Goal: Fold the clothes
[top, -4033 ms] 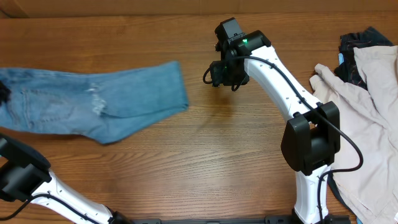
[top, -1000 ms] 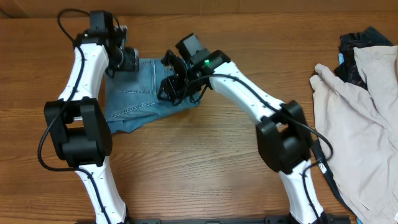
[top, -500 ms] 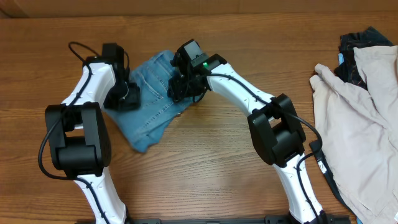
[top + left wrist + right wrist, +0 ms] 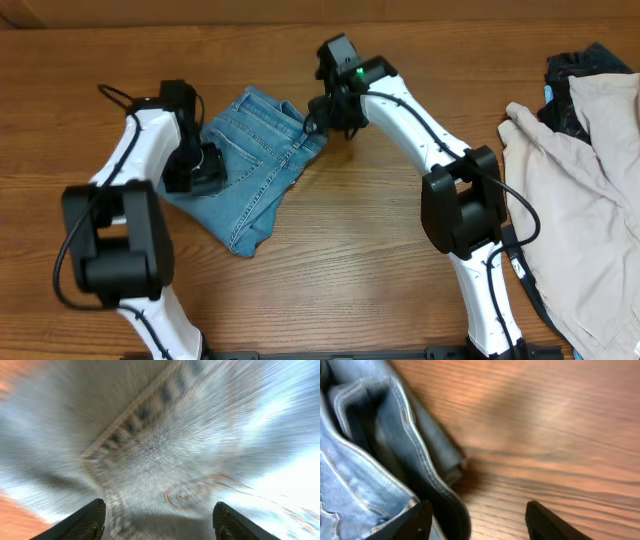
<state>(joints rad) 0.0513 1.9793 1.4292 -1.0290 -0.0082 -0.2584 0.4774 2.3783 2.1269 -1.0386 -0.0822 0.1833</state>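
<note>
The jeans (image 4: 255, 165) are lying folded on the wooden table (image 4: 380, 250), left of centre. The left gripper (image 4: 203, 167) is hanging over their left edge, fingers spread and gripping nothing. The right gripper (image 4: 322, 112) is sitting just beside their upper right corner, fingers likewise apart and empty. A beige garment (image 4: 590, 190) is lying heaped at the table's right side.

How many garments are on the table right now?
3: folded jeans centre-left; a beige garment far right; a dark garment beneath it. More may be hidden underneath.
</note>
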